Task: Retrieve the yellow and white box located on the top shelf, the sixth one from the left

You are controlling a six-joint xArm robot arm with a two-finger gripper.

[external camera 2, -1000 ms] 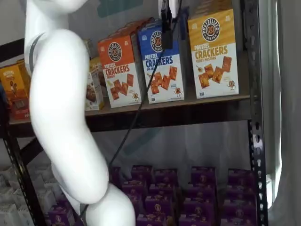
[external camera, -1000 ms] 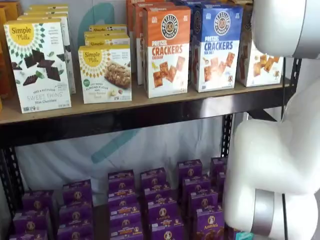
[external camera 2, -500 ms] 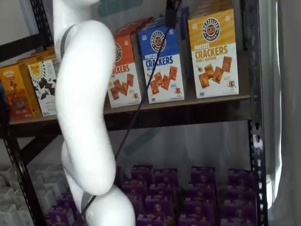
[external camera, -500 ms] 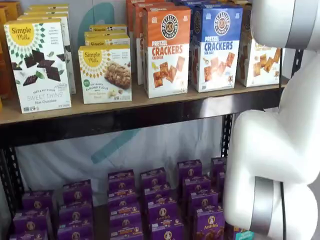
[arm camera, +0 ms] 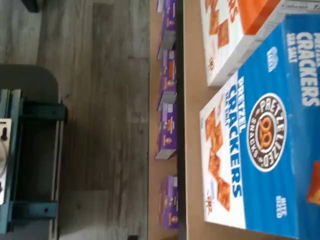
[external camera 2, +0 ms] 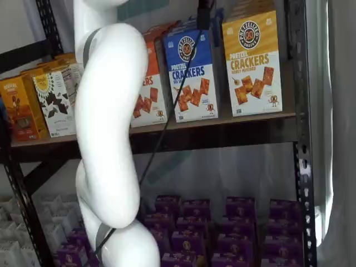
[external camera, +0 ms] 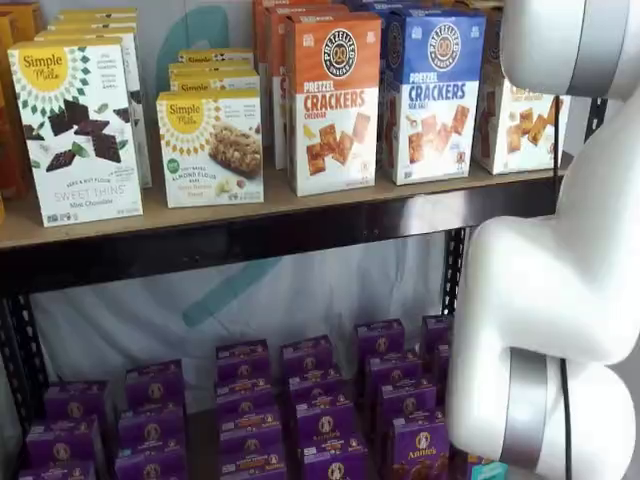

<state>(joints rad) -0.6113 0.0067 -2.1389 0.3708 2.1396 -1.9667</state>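
Since the boxes stand upright at the front edge of the top shelf (external camera 2: pixel 222 121), faces outward, a gripper can come at one from the front. The yellow box (external camera 2: pixel 253 62) sits at the upper right of a shelf view, rightmost in the cracker row, just beside the blue box (external camera 2: pixel 192 72); it is apart from the black post (external camera 2: pixel 300 111) at its right. In the other shelf view the yellow box (external camera: pixel 520 125) shows in good part at the upper right, its top hidden behind the white arm (external camera: pixel 560 300). The orange box (external camera: pixel 333 100) stands left of the blue one there.

At the top edge of a shelf view a dark part of the gripper (external camera 2: pixel 203 12) hangs with a cable (external camera 2: pixel 167 128) trailing down from it, in front of the blue box's upper edge. It shows as one dark block, so I cannot tell how the jaws stand. Nothing is held, as far as shows. The wrist view looks onto the blue box (arm camera: pixel 260 150) and the orange one, with purple boxes (arm camera: pixel 167 130) on the lower level beyond the shelf edge; the yellow box is not in it, so I judge the hand is not yet lined up with its target.

Compared with a second ago, the arm's white bulk has swung rightward across the frame, now covering most of the orange box, and the dark gripper part sits higher and slightly further right. The boxes have not moved.
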